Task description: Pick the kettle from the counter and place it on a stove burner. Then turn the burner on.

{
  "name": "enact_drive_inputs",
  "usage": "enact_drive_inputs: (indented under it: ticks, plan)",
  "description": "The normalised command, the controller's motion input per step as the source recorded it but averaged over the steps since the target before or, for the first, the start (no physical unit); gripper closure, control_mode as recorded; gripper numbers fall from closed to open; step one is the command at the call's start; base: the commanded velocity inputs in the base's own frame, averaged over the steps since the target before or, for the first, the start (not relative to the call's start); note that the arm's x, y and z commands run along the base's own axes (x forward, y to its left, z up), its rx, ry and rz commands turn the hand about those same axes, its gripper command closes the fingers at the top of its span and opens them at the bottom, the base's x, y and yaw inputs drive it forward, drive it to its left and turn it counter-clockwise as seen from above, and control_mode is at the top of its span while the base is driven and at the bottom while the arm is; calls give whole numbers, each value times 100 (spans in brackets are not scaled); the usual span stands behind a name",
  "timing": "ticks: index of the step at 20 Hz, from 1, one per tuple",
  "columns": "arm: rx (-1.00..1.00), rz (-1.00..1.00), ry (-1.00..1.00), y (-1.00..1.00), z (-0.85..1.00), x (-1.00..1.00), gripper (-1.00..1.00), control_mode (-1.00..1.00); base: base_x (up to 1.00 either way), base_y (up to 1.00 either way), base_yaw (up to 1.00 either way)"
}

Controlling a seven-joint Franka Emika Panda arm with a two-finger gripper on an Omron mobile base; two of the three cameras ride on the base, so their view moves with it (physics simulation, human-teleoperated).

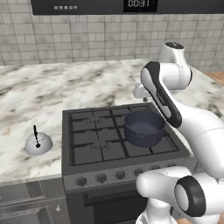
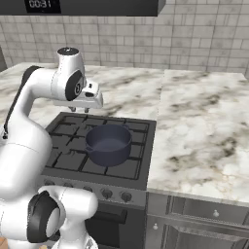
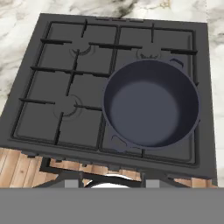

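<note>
The small silvery kettle point(image 1: 38, 143) with its thin black handle stands upright on the marble counter point(image 1: 26, 100), left of the stove. My gripper point(image 2: 80, 110) hangs above the back of the cooktop, far to the kettle's right, pointing down. In the hand view the gripper point(image 3: 112, 183) is open, its tips apart with nothing between them. Beneath it lie black stove burners: the front left burner point(image 3: 65, 107) and the back left burner point(image 3: 83, 48) are bare. The same bare burners point(image 1: 99, 145) show on the stove's left half in the left base view.
A dark blue-grey pot point(image 1: 143, 127) sits on the right side of the stove, also seen as the pot point(image 3: 151, 103) below the hand. A row of round knobs point(image 1: 101, 177) lines the stove front. More marble counter point(image 2: 204, 131) stretches right of the stove.
</note>
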Motion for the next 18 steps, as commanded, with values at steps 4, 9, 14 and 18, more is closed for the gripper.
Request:
enact_drive_inputs:
  ticks: [4, 9, 14, 18]
  plan:
    - [0, 0, 0, 0, -2, -10, -100, -100, 0, 0, 0]
    - [0, 0, 0, 10, 0, -30, -100, -100, 0, 0, 0]
    - [0, 0, 0, 27, 0, -30, -100, -100, 0, 0, 0]
    - [0, 0, 0, 43, 0, -21, -100, -100, 0, 0, 0]
